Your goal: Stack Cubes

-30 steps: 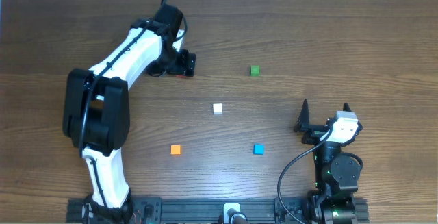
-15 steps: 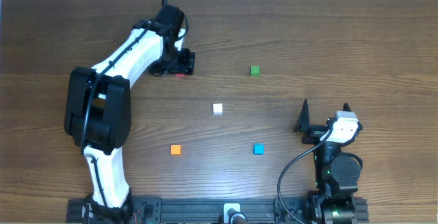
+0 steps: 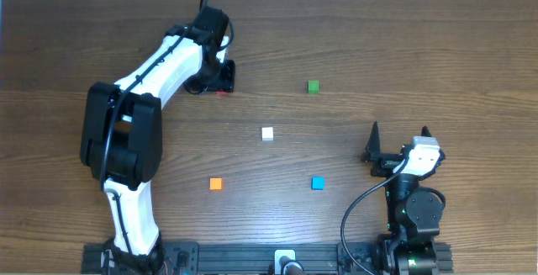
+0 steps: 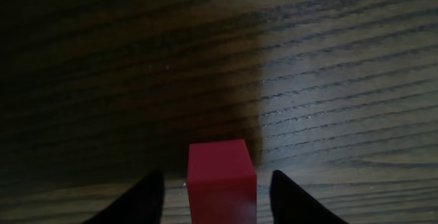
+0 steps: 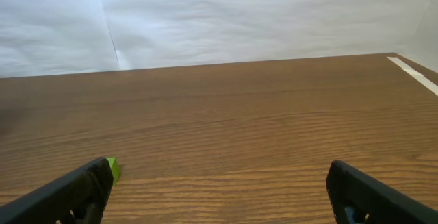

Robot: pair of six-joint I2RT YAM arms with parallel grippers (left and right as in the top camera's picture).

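A red cube (image 4: 221,183) rests on the wooden table, and my left gripper (image 3: 223,76) is open low around it, one dark finger (image 4: 145,198) on each side with a small gap to the cube. From above, just a sliver of the red cube (image 3: 221,92) peeks out under the gripper. A green cube (image 3: 313,87), a white cube (image 3: 267,134), an orange cube (image 3: 216,184) and a blue cube (image 3: 317,182) lie apart on the table. My right gripper (image 3: 398,134) is open at the right, holding nothing, with the green cube (image 5: 113,168) ahead of it to the left.
The wooden table (image 3: 437,48) stretches bare to the far side and the right. The left arm's white links (image 3: 160,65) cross the left part of the table. A white wall (image 5: 239,18) stands beyond the table's far edge.
My left gripper has edged slightly to the right over the red cube. The right arm and the other cubes have not moved.
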